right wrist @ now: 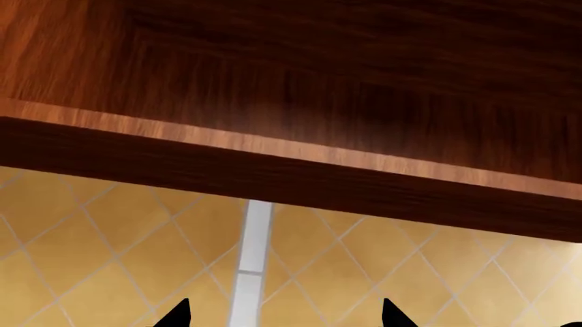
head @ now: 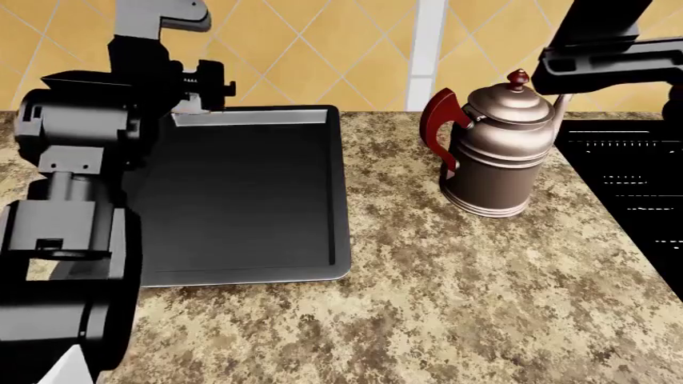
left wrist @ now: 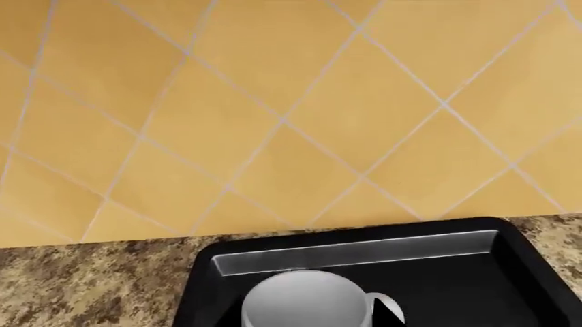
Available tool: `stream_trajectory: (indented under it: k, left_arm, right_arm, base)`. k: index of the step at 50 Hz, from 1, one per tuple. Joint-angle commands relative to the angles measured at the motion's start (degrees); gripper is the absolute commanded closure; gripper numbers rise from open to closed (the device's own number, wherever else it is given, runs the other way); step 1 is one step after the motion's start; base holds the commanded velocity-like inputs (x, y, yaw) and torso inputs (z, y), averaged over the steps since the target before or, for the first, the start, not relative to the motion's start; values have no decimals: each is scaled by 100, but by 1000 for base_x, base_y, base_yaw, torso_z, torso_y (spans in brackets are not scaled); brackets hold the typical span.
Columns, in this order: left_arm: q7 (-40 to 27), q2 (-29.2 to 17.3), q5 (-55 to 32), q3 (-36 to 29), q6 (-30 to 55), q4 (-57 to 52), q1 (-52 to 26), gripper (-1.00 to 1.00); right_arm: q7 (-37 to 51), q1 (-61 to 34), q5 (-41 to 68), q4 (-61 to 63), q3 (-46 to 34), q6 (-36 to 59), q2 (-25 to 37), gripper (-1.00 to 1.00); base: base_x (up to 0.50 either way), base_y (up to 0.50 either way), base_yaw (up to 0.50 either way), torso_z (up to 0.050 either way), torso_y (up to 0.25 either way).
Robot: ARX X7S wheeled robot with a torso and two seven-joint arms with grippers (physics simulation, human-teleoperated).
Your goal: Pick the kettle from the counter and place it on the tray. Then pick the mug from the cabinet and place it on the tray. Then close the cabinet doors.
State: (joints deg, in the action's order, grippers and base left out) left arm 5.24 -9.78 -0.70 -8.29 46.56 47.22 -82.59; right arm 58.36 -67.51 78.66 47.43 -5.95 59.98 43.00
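The copper-pewter kettle (head: 500, 152) with its dark red handle stands upright on the granite counter (head: 449, 296), to the right of the dark tray (head: 256, 200). A white mug (left wrist: 304, 301) is held in my left gripper above the tray (left wrist: 509, 286) close to its back rim, handle to one side. My left gripper (head: 205, 86) hovers over the tray's back left corner. Its fingers show on either side of the mug in the left wrist view, and in the head view the arm hides the mug. The right gripper (right wrist: 282, 317) is raised near the wall under the wooden cabinet (right wrist: 272, 82), open and holding nothing.
A glossy black panel (head: 629, 184) lies in the counter to the right of the kettle. The tiled wall (head: 353, 56) runs along the back. My left arm (head: 75, 200) covers the tray's left side. The cabinet doors are out of view.
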Motion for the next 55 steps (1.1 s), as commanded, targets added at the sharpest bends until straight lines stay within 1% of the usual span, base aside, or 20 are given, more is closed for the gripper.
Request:
stream_trajectory:
  k: [1,11,24,40,45,49,50,55]
  left_arm:
    - [114,-103,-87,-47,425,-552,407,100]
    - [-59,-60,-113,50,-42,-21,509,100]
    - [-274,-38,-129,144,-586,664,410,100]
    - [-680,11,-100,230,-1432,1829,65,100]
    - [-691,22,-113,233,-1448,1856,76,100]
    - [-542,26,-145,212,-1335,1781,121,100]
    - [-515,27,-152,209,-1322,1776,122,-100]
    - [-458,25,-172,201,-1297,1752,142,-100]
  right_arm:
    - [-15,38,-66,4,-49,-33,-29,-100]
    - [-64,83,-159,-11,-98,-66,-49,-100]
    - [-138,149,-308,-35,-170,-117,-80,-100]
    - [-166,203,-370,-44,-200,-168,-71,-100]
    - [-187,235,-402,-46,-206,-192,-67,-100]
    - [-196,250,-421,-47,-214,-205,-62,-100]
    - [-196,252,-424,-48,-216,-208,-63,-100]
    - [-206,277,-449,-52,-224,-228,-62,-100]
  base:
    - [0,0,0,0,0]
    - [0,0,0,0,0]
    - [0,0,0,0,1]
    - [0,0,0,0,0]
    - [0,0,0,0,0]
    - [0,0,0,0,0]
    - [0,0,0,0,0]
    - [0,0,0,0,0]
